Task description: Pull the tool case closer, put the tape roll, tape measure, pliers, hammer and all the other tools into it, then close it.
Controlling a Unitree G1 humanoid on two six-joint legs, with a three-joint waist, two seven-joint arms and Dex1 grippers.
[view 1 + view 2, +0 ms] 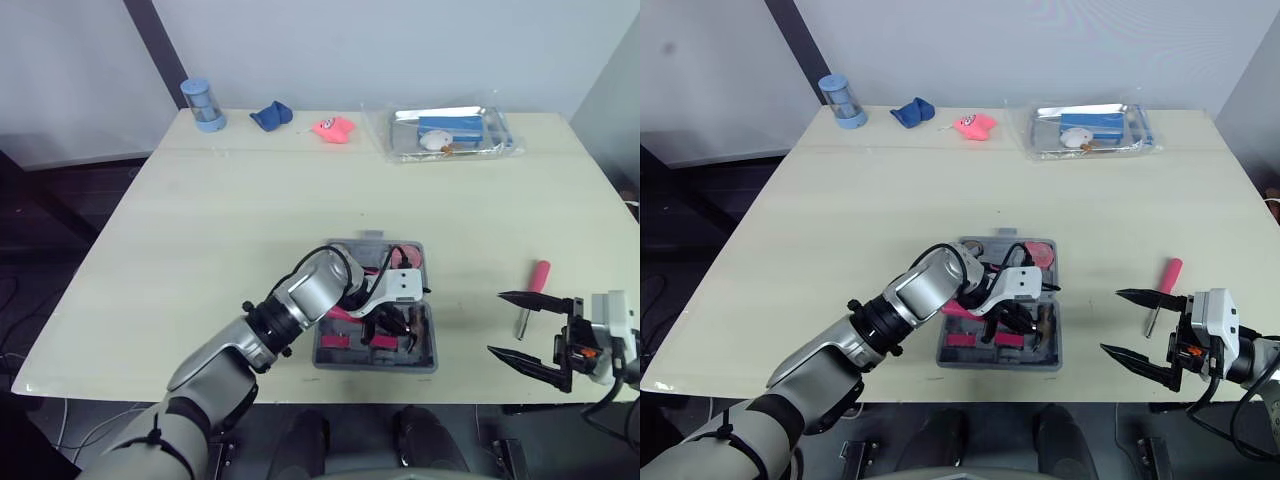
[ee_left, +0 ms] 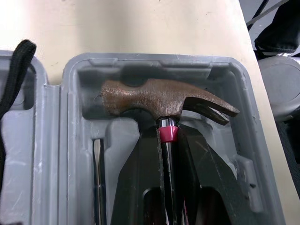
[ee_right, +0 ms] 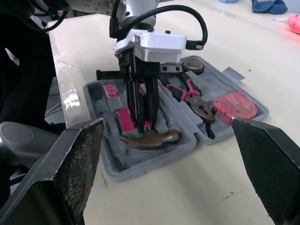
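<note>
Where left jaws clamp hammer (image 2: 166,101) — handle mostly hidden.

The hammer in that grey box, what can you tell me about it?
The hammer has a brownish, rusty-looking metal head with a flat face at one end and a split claw at the other. A pink collar joins it to a slim shaft. It lies in a moulded recess of the grey plastic tool case, with the left gripper closed around its shaft just below the head.
</note>
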